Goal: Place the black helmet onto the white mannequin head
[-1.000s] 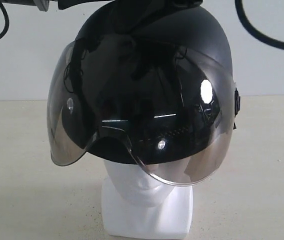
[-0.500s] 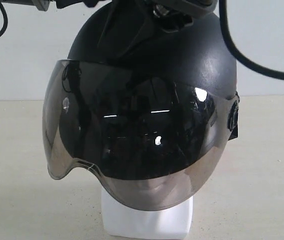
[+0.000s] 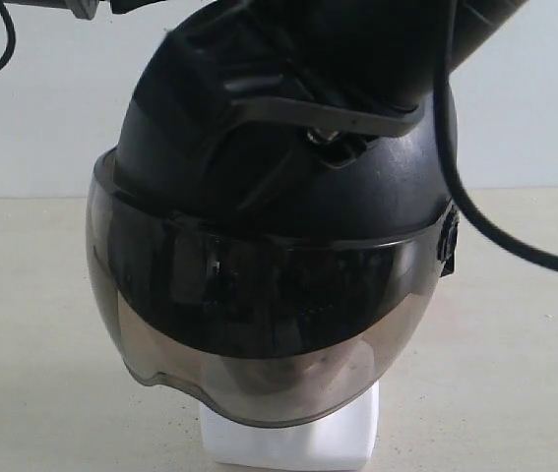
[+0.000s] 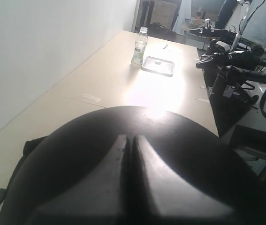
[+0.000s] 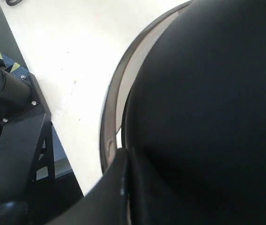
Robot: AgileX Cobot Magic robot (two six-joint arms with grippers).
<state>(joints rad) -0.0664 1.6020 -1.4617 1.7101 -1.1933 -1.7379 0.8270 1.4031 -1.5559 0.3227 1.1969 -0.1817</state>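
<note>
Black helmet (image 3: 259, 206) sits low over white mannequin head (image 3: 288, 447). Your left hand (image 4: 129, 140) and right hand (image 5: 123, 168), both pinched closed, likely press the shell to seat it.

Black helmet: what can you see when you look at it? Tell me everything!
The black helmet is round and matte and looks like hard plastic. Its smoky brown see-through visor is down in front. The helmet sits over the white mannequin head, so only the neck base shows clearly below, with a face faintly visible through the visor. A dark robot arm seems to rest against its top.
</note>
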